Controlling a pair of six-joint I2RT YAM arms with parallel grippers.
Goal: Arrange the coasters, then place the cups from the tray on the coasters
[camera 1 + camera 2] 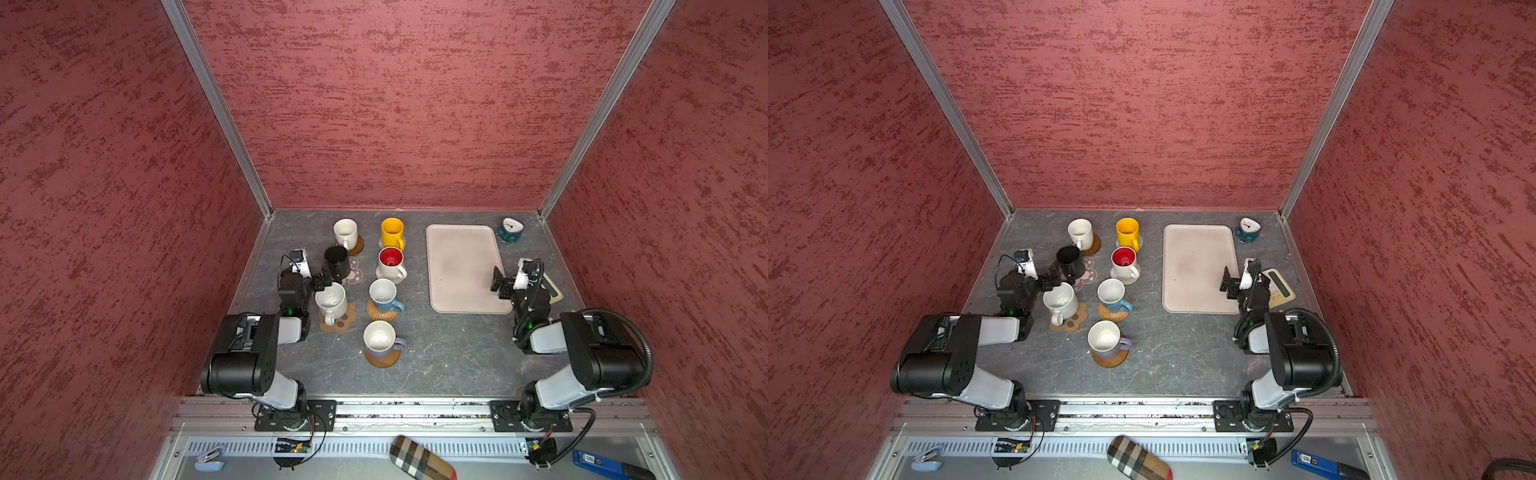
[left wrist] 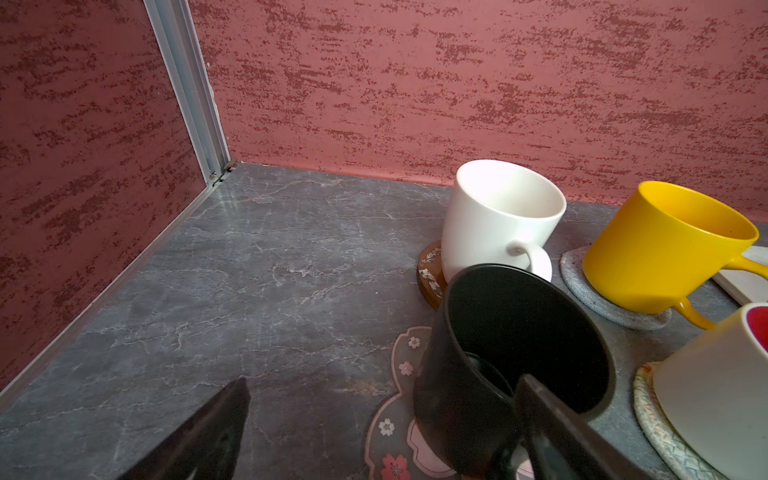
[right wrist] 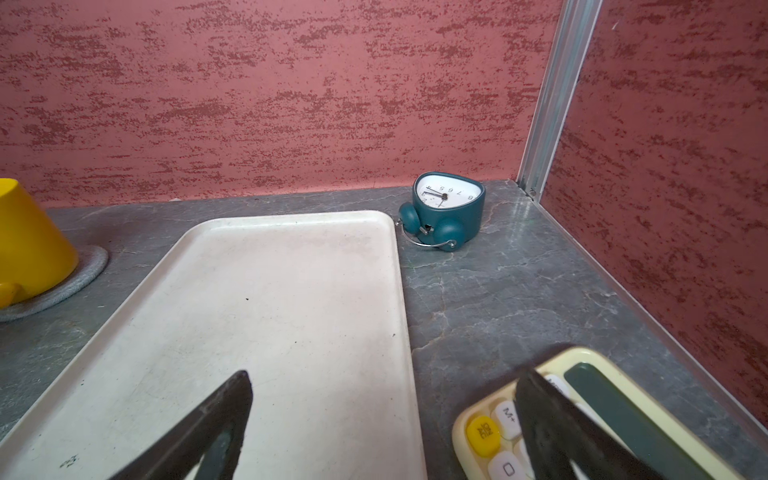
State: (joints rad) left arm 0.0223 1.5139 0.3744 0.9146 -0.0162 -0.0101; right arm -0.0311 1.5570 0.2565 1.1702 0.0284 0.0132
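Note:
The cream tray [image 1: 461, 249] lies bare at the back right. Several cups stand on coasters on the left, among them a yellow cup [image 1: 392, 232], a red-lined white cup [image 1: 390, 262] and a plain white cup [image 1: 331, 301] on the paw coaster [image 1: 343, 324]. The black cup [image 1: 336, 262] sits on the pink flower coaster [image 2: 395, 436]. My left gripper [image 1: 326, 277] [image 2: 384, 384] is open beside it, one finger crossing the black cup's [image 2: 498, 353] mouth in the left wrist view. My right gripper [image 1: 500, 284] [image 3: 385, 377] is open above the tray's [image 3: 270, 311] near right edge.
A teal alarm clock [image 1: 510, 229] stands in the back right corner. A cream calculator [image 3: 590, 424] lies right of the tray under my right wrist. Red walls close in three sides. A plaid case [image 1: 422, 457] and a blue tool [image 1: 602, 462] lie below the front rail.

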